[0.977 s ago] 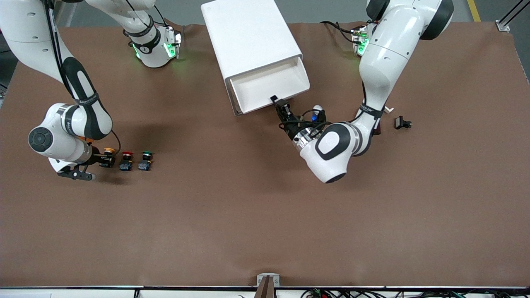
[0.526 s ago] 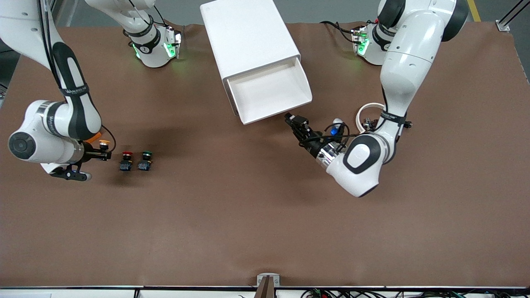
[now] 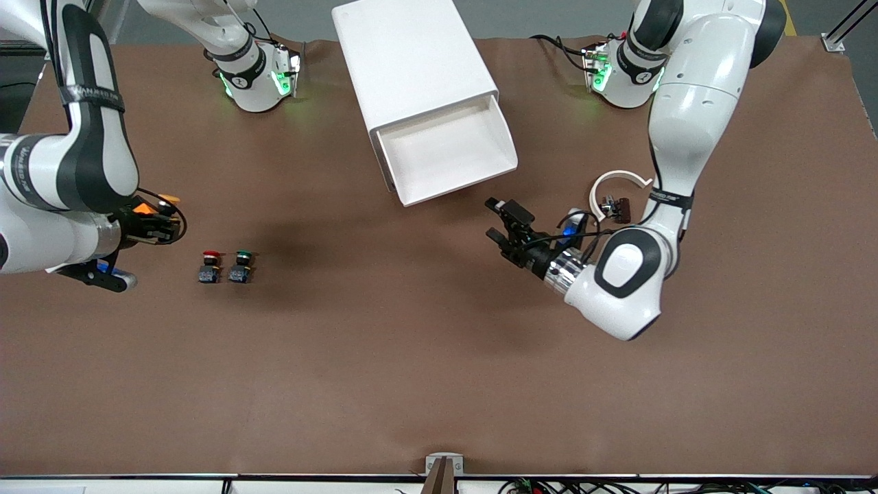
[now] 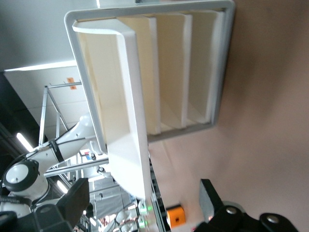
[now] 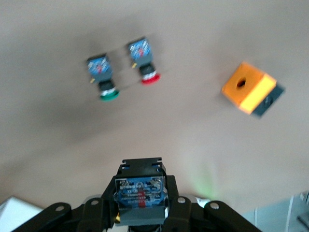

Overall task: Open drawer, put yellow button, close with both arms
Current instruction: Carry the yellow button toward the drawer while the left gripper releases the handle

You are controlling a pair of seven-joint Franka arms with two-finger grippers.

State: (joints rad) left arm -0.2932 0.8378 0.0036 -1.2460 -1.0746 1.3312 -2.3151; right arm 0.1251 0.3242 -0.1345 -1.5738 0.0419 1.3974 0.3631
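Brown tabletop: right fingers clamp yellow button above red button; left fingers spread wide.

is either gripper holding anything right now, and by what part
The right gripper holds the yellow button by the sides of its black and blue body, up over the table. The left gripper is open and holds nothing.

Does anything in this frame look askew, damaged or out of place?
Little does. The cabinet sits at an angle to the table's edge, its top drawer pulled out. A white ring and a small dark part lie loose toward the left arm's end. An orange box lies tilted near the red button and green button.
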